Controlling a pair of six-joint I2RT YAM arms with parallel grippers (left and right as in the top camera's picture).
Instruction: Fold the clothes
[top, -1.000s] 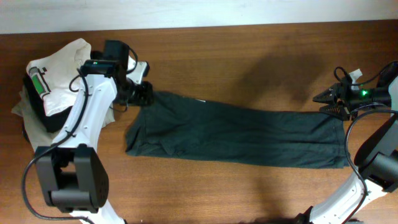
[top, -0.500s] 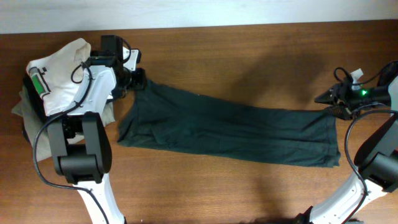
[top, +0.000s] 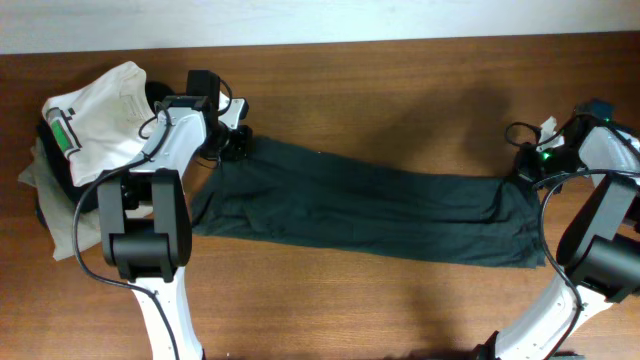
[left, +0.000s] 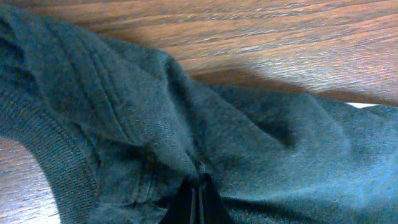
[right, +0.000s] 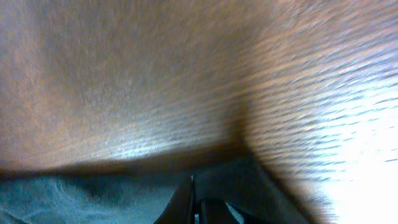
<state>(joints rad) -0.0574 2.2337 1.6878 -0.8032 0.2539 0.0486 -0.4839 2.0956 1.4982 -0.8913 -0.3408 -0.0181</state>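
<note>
The clothes, a very dark greenish-black T-shirt (top: 370, 215), lie as a long narrow band across the wooden table, plain side up. My left gripper (top: 238, 146) sits at the band's far left corner. In the left wrist view its jaws (left: 199, 198) are pressed together, with bunched dark cloth (left: 249, 124) gathered at the tips. My right gripper (top: 524, 170) is at the far right corner. The right wrist view is blurred; its jaws (right: 194, 208) stand together on the cloth's edge (right: 74, 193).
A white folded shirt with a green label (top: 100, 110) lies at the far left on a beige garment (top: 35, 170), just behind my left arm. The table's back edge meets a pale wall (top: 400, 20). Bare wood (top: 380, 300) lies in front of the band.
Both grippers have gone from open to shut at the band's far corners. The band's left end has shifted up and left. My right arm has turned and come in over the right corner.
</note>
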